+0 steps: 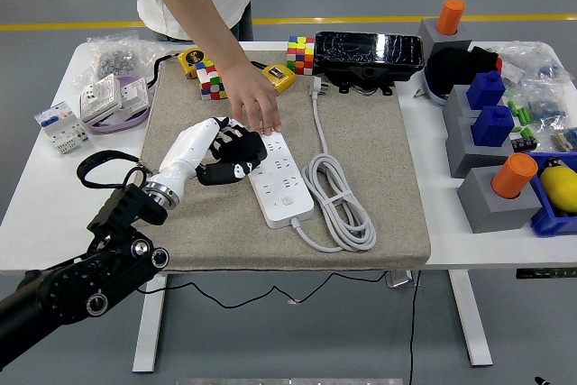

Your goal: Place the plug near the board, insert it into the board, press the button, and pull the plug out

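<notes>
— So, where is the left hand (221, 152)?
— Over the grey mat (379, 178), at the left edge of the white power strip (279, 178). Its fingers are curled around the black plug (242, 146), which sits at the strip's far left corner, touching or just above it (I cannot tell whether the pins are in a socket).
— And the person?
— Standing at the far side of the tabletop (36, 205), one arm stretched down. The person's hand (255, 101) rests with its fingertips on the far end of the strip, just beside the robot's fingers.
— The strip's own cable?
— The white cord (341, 205) lies coiled on the mat to the right of the strip, and its plug end runs up toward a black box (368, 50) at the back.
— Anything near that?
— Two colour cubes (301, 53), one left of the box, another by a yellow tape measure (275, 76).
</notes>
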Robot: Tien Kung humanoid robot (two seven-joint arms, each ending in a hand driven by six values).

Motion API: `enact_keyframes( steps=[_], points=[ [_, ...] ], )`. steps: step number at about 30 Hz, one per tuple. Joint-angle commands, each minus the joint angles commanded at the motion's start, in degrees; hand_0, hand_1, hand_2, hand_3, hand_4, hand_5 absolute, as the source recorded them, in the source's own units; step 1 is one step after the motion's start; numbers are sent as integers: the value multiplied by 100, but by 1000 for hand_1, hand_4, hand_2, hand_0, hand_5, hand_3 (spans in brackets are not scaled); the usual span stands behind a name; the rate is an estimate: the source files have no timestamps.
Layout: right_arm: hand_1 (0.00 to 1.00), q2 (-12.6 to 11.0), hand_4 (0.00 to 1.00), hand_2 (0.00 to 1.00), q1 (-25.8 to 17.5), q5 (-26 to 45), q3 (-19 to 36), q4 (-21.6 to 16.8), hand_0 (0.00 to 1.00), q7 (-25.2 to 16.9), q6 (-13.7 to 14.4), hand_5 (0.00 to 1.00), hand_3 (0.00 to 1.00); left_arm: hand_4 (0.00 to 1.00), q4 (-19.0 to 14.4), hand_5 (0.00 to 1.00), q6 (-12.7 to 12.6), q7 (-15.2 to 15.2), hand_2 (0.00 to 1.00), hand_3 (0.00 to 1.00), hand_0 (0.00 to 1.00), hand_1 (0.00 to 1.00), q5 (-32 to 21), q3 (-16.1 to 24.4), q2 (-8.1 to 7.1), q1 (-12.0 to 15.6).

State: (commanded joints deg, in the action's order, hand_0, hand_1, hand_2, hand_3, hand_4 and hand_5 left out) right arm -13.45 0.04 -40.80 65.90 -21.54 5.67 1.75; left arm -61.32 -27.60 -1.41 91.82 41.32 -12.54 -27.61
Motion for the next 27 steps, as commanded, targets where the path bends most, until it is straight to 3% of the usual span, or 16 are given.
enact_keyframes(
  steps=[4,5,9,10,11,16,17,22,23,27],
  points=[
    [643,6,899,661,-6,5,-2,5,542,3,-3,420,557,603,332,10,-86,-74,460,499,311,387,-17,150,-39,10],
    [643,5,898,660,-5,3,-2,5,542,5,-3,420,559,616,439,44,-62,-46,501,528,344,420,-34,156,-50,0],
    [643,0,898,660,10,2,5,-9,542,1,0,420,559,616,689,44,67,45,501,528,344,420,-74,133,-60,-6],
    [643,0,898,660,15,3,6,-10,542,0,2,420,559,616,723,44,102,78,501,528,344,420,-74,121,-58,-2],
    [643,-1,898,659,18,4,3,-10,542,1,2,420,559,785,751,118,139,110,562,559,447,531,-81,98,-55,2],
    [643,-1,898,659,14,11,-18,0,542,6,-1,420,559,785,816,118,255,241,562,559,447,531,-56,20,-36,17],
    [643,-1,898,659,12,11,-23,0,542,8,-4,420,558,873,818,181,296,283,623,605,617,678,-26,17,-38,20],
    [643,-17,898,659,10,7,-34,-5,542,9,-2,420,558,873,779,181,494,430,623,605,617,678,67,50,-74,46],
    [643,-19,898,658,12,7,-35,-6,542,9,-2,420,558,998,763,391,509,437,810,870,769,824,98,66,-83,51],
    [643,-18,898,658,13,6,-34,-7,542,9,-4,420,558,998,638,391,504,404,810,870,769,824,158,158,-130,88]
  ],
)
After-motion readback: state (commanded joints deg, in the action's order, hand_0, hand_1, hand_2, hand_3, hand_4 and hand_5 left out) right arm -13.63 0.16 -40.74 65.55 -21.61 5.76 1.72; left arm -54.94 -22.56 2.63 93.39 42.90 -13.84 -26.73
